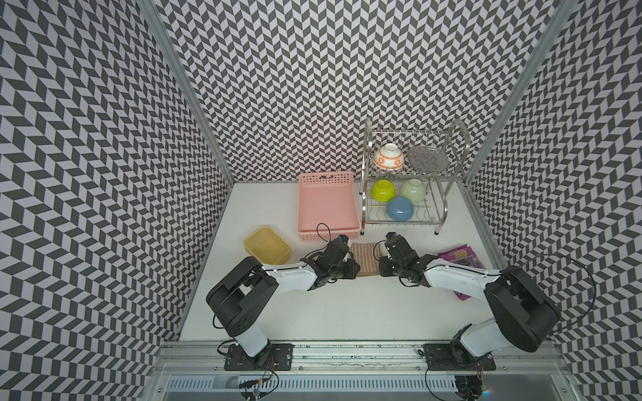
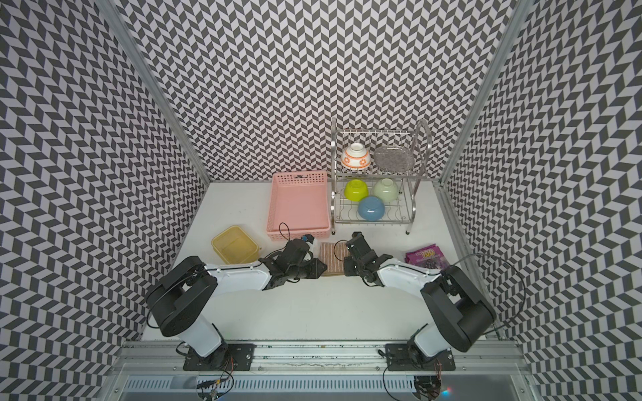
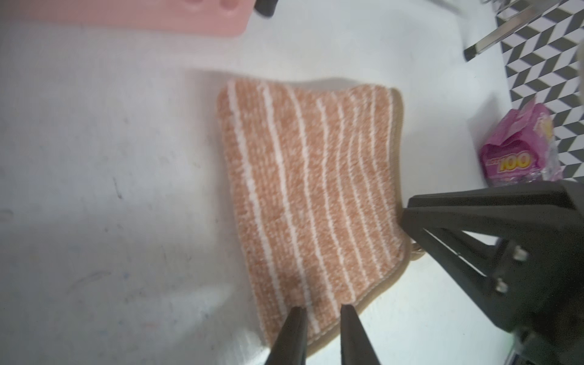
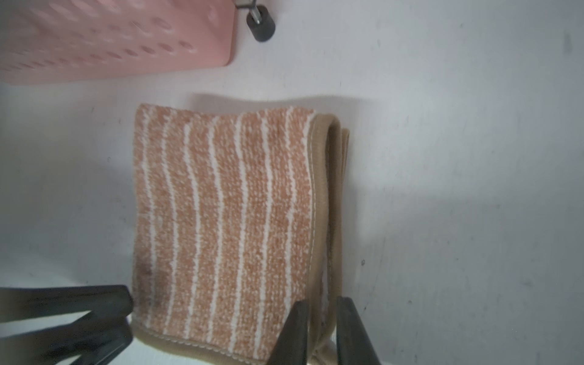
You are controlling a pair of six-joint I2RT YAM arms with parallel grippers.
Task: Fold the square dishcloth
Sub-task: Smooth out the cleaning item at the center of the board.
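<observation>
Tabletop (image 4: 458,158); dishcloth (image 4: 221,205) layers, right wrist only.

We've got the left arm (image 1: 288,277) and right arm (image 1: 451,274) stretched inward, wrists tipped down; left gripper (image 3: 320,311) and right gripper (image 4: 320,303) are each at the cloth's near edge, jaws slightly open.

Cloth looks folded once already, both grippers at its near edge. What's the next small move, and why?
Probably move both slightly open grippers off the near edge, leaving the folded cloth flat. The square dishcloth lies flat and doubled, layered edging showing along one side, and the left gripper and right gripper are each slightly open at its near edge.
</observation>
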